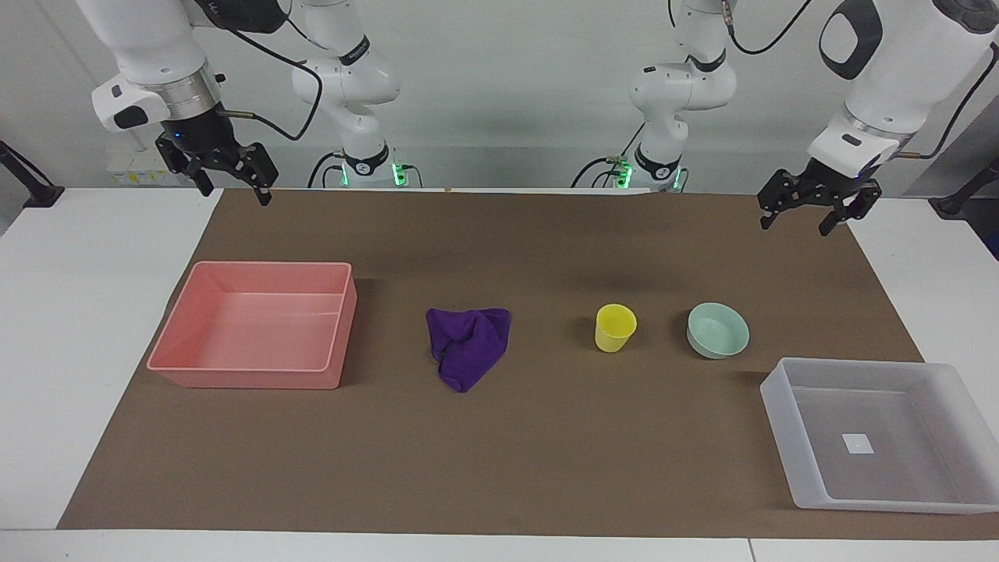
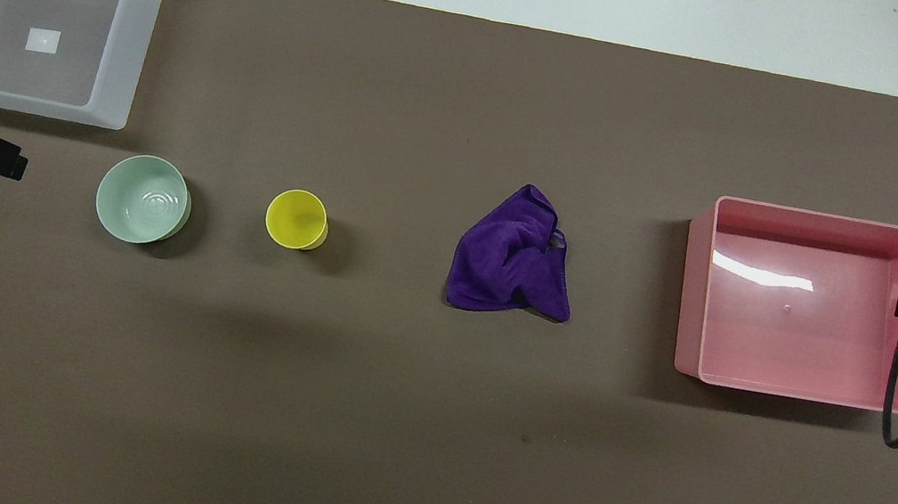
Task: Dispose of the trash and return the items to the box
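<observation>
The purple cloth (image 1: 468, 345) (image 2: 515, 255) lies crumpled at the middle of the brown mat. The yellow cup (image 1: 615, 328) (image 2: 296, 219) stands upright beside it, toward the left arm's end. The mint-green bowl (image 1: 718, 330) (image 2: 143, 199) sits beside the cup, farther toward that end. The translucent box (image 1: 780, 414) (image 2: 130, 48), with a white sticker on its floor, stands empty at the left arm's end, farther from the robots than the bowl. My left gripper (image 1: 794, 226) hangs open and empty over the mat's edge. My right gripper (image 1: 236, 195) hangs open and empty over the mat's edge near the pink bin.
An empty pink rectangular bin (image 1: 250, 378) (image 2: 805, 394) stands at the right arm's end of the mat. The brown mat (image 1: 546, 468) covers most of the white table. A black cable (image 2: 895, 395) hangs from the right arm over the bin's edge.
</observation>
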